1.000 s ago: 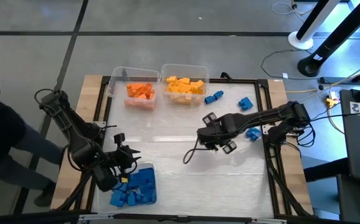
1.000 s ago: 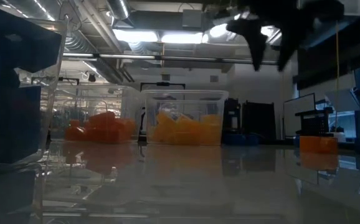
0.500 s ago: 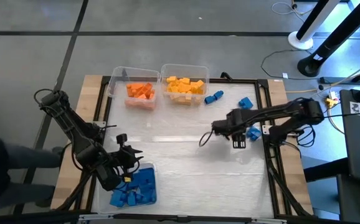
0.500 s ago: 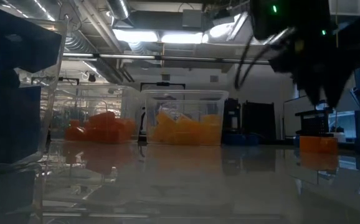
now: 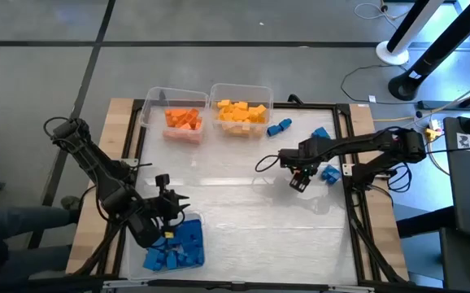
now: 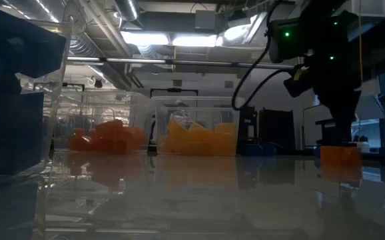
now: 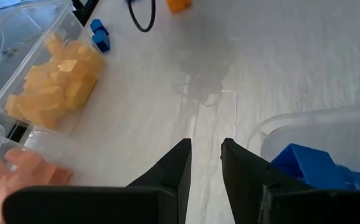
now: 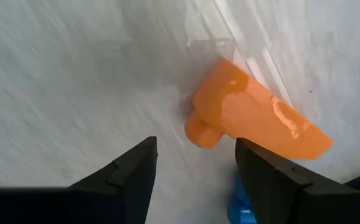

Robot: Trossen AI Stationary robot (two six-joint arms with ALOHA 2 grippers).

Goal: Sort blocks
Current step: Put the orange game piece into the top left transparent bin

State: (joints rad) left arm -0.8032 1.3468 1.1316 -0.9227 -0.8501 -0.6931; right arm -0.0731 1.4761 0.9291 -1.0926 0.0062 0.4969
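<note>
A single orange block (image 8: 248,121) lies on the white table right of centre; it also shows in the low view (image 6: 339,155). My right gripper (image 8: 192,149) hangs open just above it, pointing down, with its fingers short of the block and nothing between them. In the high view that gripper (image 5: 300,179) hides the block. Loose blue blocks (image 5: 280,127) (image 5: 320,135) (image 5: 330,173) lie nearby. My left gripper (image 7: 206,146) hovers beside the bin of blue blocks (image 5: 174,244), its fingers a narrow gap apart and holding nothing.
Two clear bins stand at the far edge, one holding orange blocks (image 5: 182,120) and one holding yellow blocks (image 5: 241,110). A black cable (image 5: 267,161) loops from the right arm over the table. Bare table surface (image 5: 235,203) lies between the two arms.
My right gripper has drawn toward the table's right edge and sunk toward the table. It has rolled about its own axis and now points down over the orange block. Its fingers have stayed open.
</note>
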